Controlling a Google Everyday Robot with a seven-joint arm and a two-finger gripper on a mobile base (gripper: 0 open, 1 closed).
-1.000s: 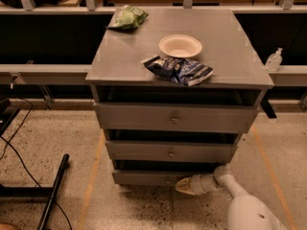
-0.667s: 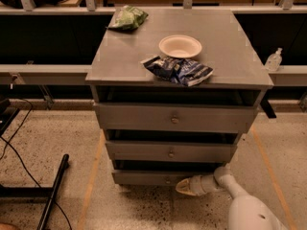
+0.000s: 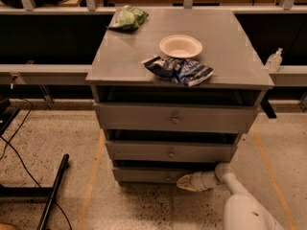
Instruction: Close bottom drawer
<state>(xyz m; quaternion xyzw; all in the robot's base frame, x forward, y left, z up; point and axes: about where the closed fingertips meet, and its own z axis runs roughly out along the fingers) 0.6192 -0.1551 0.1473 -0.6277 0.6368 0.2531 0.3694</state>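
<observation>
The bottom drawer (image 3: 148, 175) is the lowest of three grey drawers in the cabinet, a low flat front with a small central knob (image 3: 168, 178). It stands nearly flush with the drawers above, a dark gap over its top edge. My gripper (image 3: 184, 182) comes in from the lower right on a white arm (image 3: 240, 205) and its tan tip touches the drawer front just right of the knob.
The cabinet top (image 3: 124, 56) bears a white bowl (image 3: 180, 46), a blue chip bag (image 3: 178, 71) and a green bag (image 3: 126, 18). A black stand leg (image 3: 53, 193) and cables lie on the floor at left. A sanitizer bottle (image 3: 274, 60) stands on the right ledge.
</observation>
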